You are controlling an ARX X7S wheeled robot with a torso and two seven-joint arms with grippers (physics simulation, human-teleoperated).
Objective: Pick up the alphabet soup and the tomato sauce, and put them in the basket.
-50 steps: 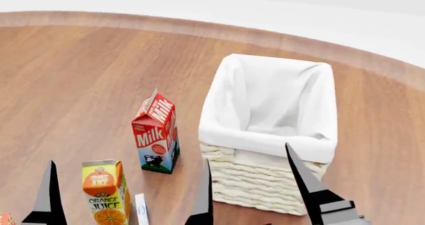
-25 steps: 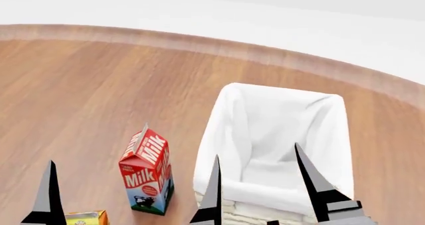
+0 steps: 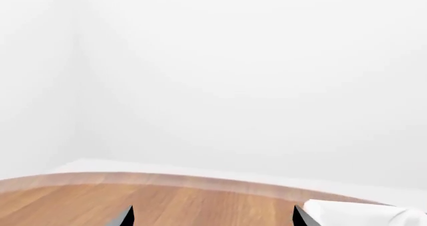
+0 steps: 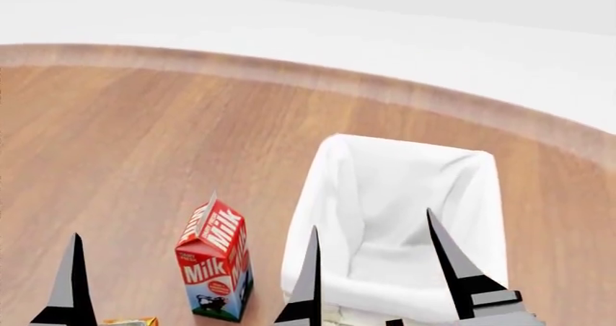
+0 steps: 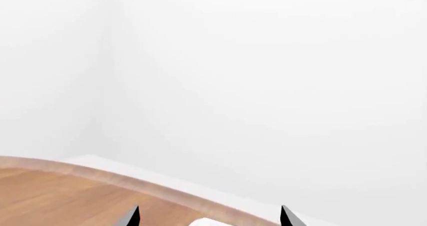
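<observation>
- Since half a second ago the head view has tipped a little further up: the basket (image 4: 399, 225) and the milk carton (image 4: 213, 263) sit slightly lower in the picture, and the orange juice carton (image 4: 130, 322) is now only a sliver at the bottom edge.
- The basket stands on the wooden bench (image 4: 144, 146), right of the milk carton and apart from it; its white cloth liner folds over the rim, and only a strip of wicker shows at the bottom edge.
- What shows of the basket's inside is bare white cloth.
- The milk carton stands upright, red above and blue below.
- The left tool (image 4: 190, 286) is spread wide — one dark fingertip shows at the far left of the head view, the other is out of that view.
- Both fingers of the right tool (image 4: 452, 268) show in the head view, in front of the basket's near rim; in the right wrist view its two tips (image 5: 209, 217) stand well apart.
- The left wrist view catches the bench edge, a white wall and a corner of the liner (image 3: 360, 213).
- Neither the alphabet soup nor the tomato sauce shows in any view, so I cannot tell where they lie.
</observation>
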